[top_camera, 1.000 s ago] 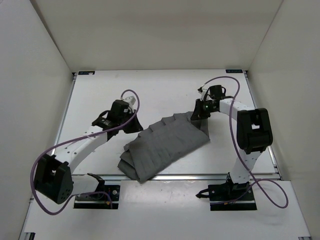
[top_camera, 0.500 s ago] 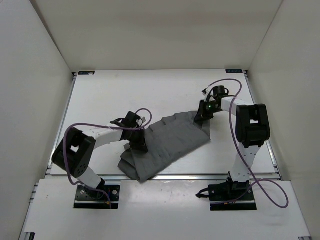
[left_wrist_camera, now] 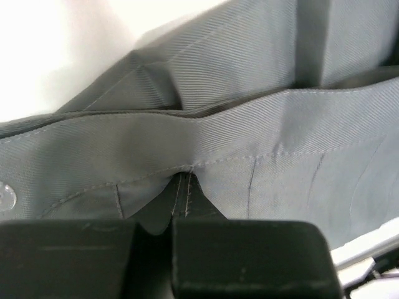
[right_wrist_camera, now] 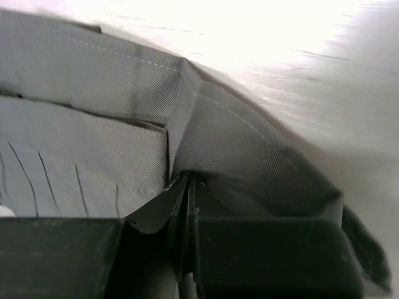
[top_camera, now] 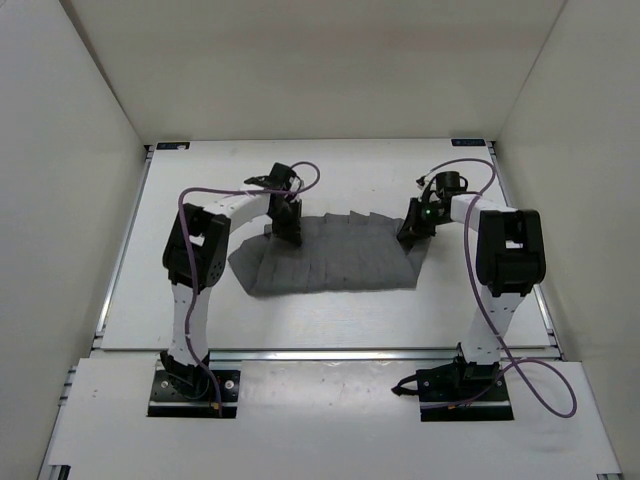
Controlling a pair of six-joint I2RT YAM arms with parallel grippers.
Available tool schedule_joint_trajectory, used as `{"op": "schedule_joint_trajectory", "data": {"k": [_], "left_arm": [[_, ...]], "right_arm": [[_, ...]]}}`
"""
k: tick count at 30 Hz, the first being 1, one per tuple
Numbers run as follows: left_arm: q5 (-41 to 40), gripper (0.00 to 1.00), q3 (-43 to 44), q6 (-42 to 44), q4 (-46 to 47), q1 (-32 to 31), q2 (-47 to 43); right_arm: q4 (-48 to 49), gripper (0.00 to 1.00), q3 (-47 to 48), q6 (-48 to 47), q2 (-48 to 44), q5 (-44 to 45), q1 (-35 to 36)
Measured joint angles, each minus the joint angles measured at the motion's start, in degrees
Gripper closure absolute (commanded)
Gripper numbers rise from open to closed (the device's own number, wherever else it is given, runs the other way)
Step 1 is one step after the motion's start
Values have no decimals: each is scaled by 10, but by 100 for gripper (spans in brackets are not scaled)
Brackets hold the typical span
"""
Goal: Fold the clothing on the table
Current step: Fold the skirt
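Note:
The clothing, a dark grey pleated garment, lies spread across the middle of the white table. My left gripper is shut on its upper left edge. In the left wrist view a stitched fold of the clothing is pinched between the black fingers. My right gripper is shut on the upper right corner. The right wrist view shows the hem of the clothing squeezed between the two fingers.
White walls enclose the table on three sides. Metal rails run along the near edge and the sides. Purple cables loop from both arms. Bare tabletop lies behind and in front of the garment.
My left arm came down at the garment's left end and moved toward the table's far side, dragging the fabric with it. The clothing went from a diagonal heap to a wide spread strip. The right gripper barely moved.

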Motion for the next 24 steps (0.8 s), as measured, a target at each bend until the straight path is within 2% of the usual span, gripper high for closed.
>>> {"op": "schedule_joint_trajectory", "data": {"k": [4, 5, 7, 10, 11, 12, 13, 15, 19, 24], "left_arm": [[-16, 100, 105, 31, -37, 9, 62], [-19, 100, 114, 37, -40, 9, 67], [-21, 99, 119, 44, -48, 8, 69], [-22, 71, 119, 50, -54, 8, 67], [-21, 65, 119, 52, -56, 9, 66], [-21, 64, 119, 51, -57, 10, 63], [-20, 59, 118, 50, -58, 11, 58], [-16, 54, 114, 51, -56, 14, 40], [-10, 53, 104, 50, -49, 37, -12], [-42, 55, 60, 50, -41, 64, -90]], "right_arm": [[3, 94, -1, 14, -5, 18, -14], [2, 90, -1, 18, -8, 24, -18], [-3, 78, 0, 25, -15, 35, -25], [-9, 47, 0, 40, -41, 46, -30], [-7, 43, -2, 46, -56, 49, -31], [-2, 33, -6, 50, -76, 50, -31], [4, 24, -13, 55, -99, 49, -30], [14, 14, -29, 62, -150, 50, -26], [17, 9, -49, 64, -212, 75, 2], [5, 6, -111, 64, -204, 78, 17]]}}
